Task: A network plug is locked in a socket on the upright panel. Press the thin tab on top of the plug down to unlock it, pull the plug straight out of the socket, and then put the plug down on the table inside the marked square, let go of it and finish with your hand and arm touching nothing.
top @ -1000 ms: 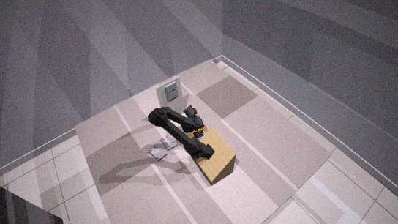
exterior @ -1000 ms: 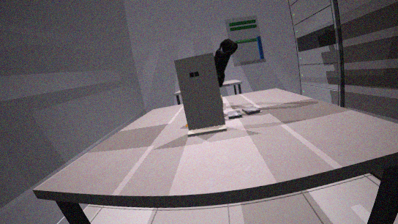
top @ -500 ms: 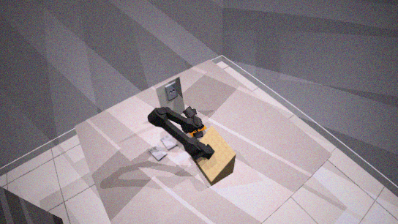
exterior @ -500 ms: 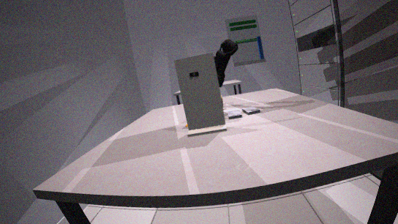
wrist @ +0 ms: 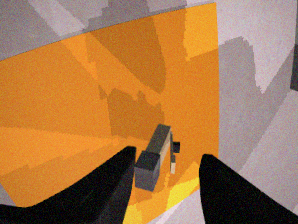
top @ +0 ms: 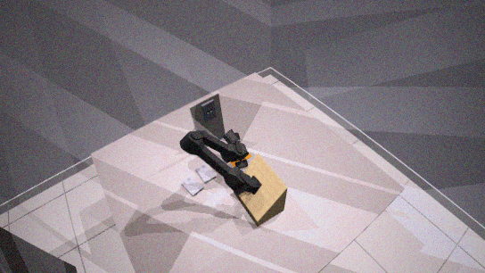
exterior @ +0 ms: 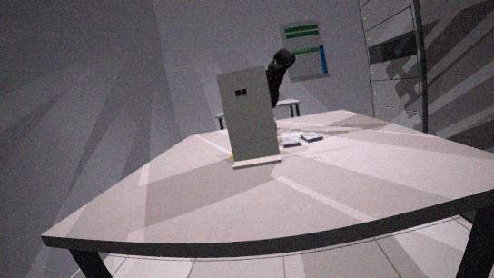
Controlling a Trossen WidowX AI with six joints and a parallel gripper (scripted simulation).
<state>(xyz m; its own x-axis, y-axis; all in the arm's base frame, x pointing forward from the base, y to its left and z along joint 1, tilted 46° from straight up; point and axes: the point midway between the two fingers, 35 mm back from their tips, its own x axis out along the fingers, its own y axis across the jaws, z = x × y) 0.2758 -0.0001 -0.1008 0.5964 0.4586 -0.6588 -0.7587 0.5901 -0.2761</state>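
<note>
The network plug (wrist: 159,145), a small grey block with a thin tab beside it, lies inside the orange marked square (wrist: 60,90) (top: 248,157) in the wrist view. My gripper (wrist: 168,159) (top: 241,164) is open, its two black fingers on either side of the plug. The left fingertip is very close to the plug; whether they touch I cannot tell. There is a gap on the right. The upright grey panel (top: 211,127) (exterior: 250,118) bears the socket (top: 209,110) with dark openings and no plug visible in it. In the exterior view the panel hides the gripper and plug.
A tan wedge-shaped block (top: 269,187) stands beside the arm's base, close to the square. Two small flat pale boxes, one nearer the arm (top: 206,174) and one farther out (top: 192,186), lie on the table on the other side of the arm.
</note>
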